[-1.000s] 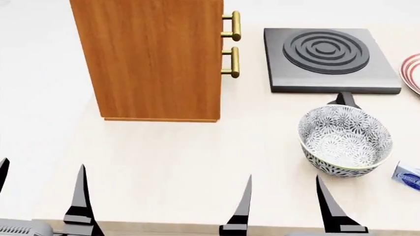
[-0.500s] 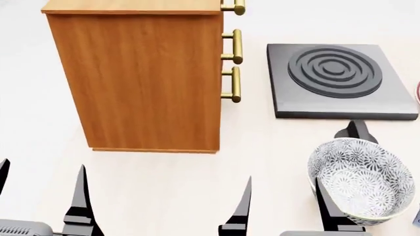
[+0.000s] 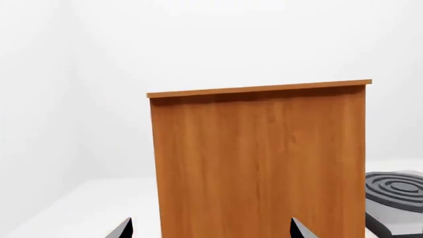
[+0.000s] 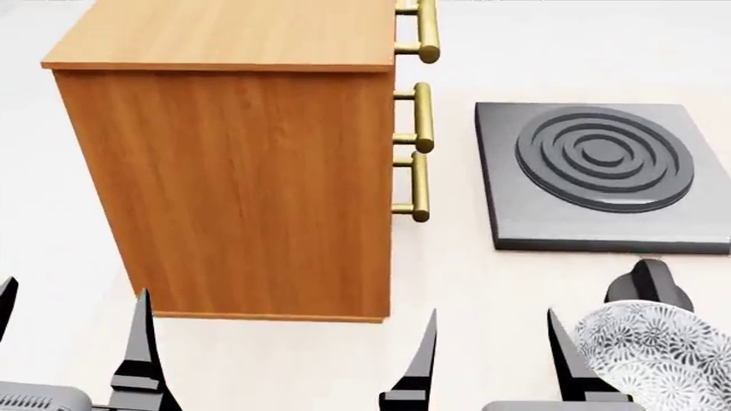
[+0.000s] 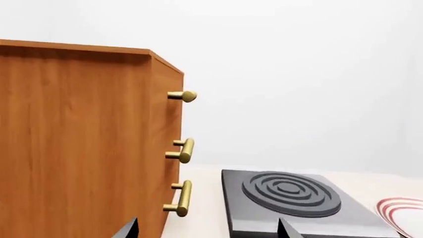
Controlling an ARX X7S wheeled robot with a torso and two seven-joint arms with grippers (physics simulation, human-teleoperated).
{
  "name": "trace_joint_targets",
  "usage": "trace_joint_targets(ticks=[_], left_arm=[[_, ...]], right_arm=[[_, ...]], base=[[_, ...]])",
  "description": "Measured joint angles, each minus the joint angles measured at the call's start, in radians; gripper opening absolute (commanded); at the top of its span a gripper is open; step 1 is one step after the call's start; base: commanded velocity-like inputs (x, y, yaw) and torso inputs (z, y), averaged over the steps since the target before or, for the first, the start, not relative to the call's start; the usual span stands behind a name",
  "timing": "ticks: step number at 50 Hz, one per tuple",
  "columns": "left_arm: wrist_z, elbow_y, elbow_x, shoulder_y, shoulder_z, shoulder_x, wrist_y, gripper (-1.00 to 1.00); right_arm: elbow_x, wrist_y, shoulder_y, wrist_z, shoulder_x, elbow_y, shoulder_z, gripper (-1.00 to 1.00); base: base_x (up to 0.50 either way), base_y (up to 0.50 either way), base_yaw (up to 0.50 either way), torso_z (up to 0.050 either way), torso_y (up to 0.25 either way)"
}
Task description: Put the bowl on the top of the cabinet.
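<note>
With both end effectors, left and right, spread and empty, we should first bring the right one to the bowl beside it on the tabletop, gripping its rim, minding the hotplate behind and the tall cabinet.

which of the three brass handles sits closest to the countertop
The lowest handle on the cabinet. The middle one and top one sit above it, nearer the cabinet's lighter top.
</note>
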Motion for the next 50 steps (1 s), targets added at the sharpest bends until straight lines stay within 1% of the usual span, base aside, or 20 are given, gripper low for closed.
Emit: trace_joint_targets(ticks=[8, 22, 36, 50], left_arm=[[-0.005, 0.0, -0.003, -0.001, 0.002, -0.004, 0.0, 1.0], [-0.012, -0.002, -0.008, -0.001, 0.008, -0.011, 0.005, 1.0], [-0.018, -0.003, -0.014, -0.001, 0.013, -0.017, 0.009, 1.0], [-0.025, -0.008, -0.019, -0.004, 0.017, -0.022, 0.013, 1.0]], right_arm=[[0.003, -0.006, 0.001, 0.004, 0.002, 0.003, -0.003, 1.0], [0.003, -0.007, 0.004, 0.014, 0.008, 0.01, -0.01, 1.0], [0.008, -0.008, 0.004, 0.019, 0.014, 0.013, -0.017, 1.0], [-0.02, -0.012, 0.004, 0.052, 0.016, 0.015, -0.021, 1.0]], base=[[0.4, 0.05, 0.0, 0.0, 0.0], [0.02, 0.0, 0.0, 0.0, 0.001], [0.46, 0.0, 0.0, 0.0, 0.0], [0.0, 0.0, 0.0, 0.0, 0.0]])
